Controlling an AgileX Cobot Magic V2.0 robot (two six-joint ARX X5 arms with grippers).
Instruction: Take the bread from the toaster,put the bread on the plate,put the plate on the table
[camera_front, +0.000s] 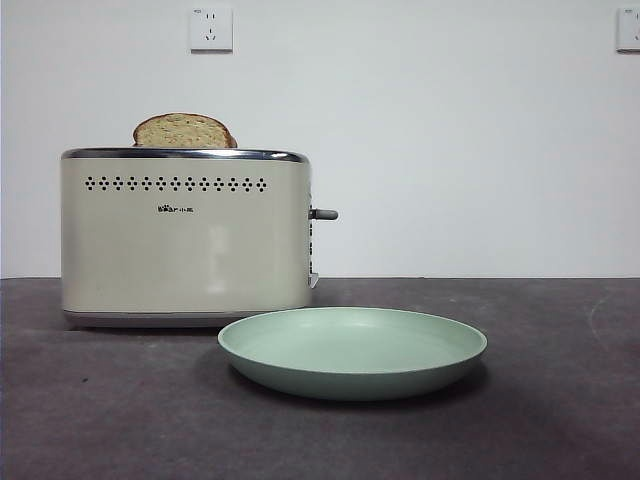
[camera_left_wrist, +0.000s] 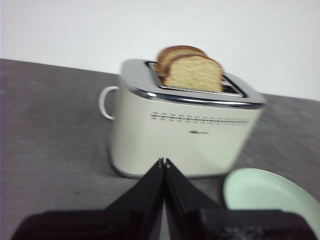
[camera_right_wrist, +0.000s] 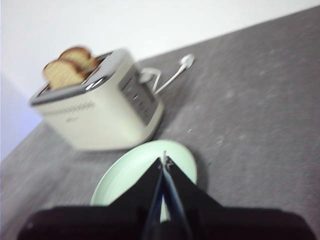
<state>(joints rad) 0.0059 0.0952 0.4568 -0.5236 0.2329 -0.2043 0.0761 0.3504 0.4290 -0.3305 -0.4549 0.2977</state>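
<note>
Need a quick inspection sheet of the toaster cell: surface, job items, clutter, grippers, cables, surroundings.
Surface: dark grey table, faint pale scuffs.
Toaster: upright, cream, grey lever on its side.
Bread: pale slice standing in the nearer slot in the left wrist view, not yet removed.
Second slice: browner, in the other slot behind it.
Plate: mint green, nothing on it, flat on the table in front of the toaster.
Clutter: nothing seen.
Left gripper: jaws shut, holding nothing, short of the toaster.
Right gripper: jaws shut, holding nothing, short of the plate.
Cables: white cord with plug lying loose beside the toaster.
Surroundings: white wall, wall socket.
</note>
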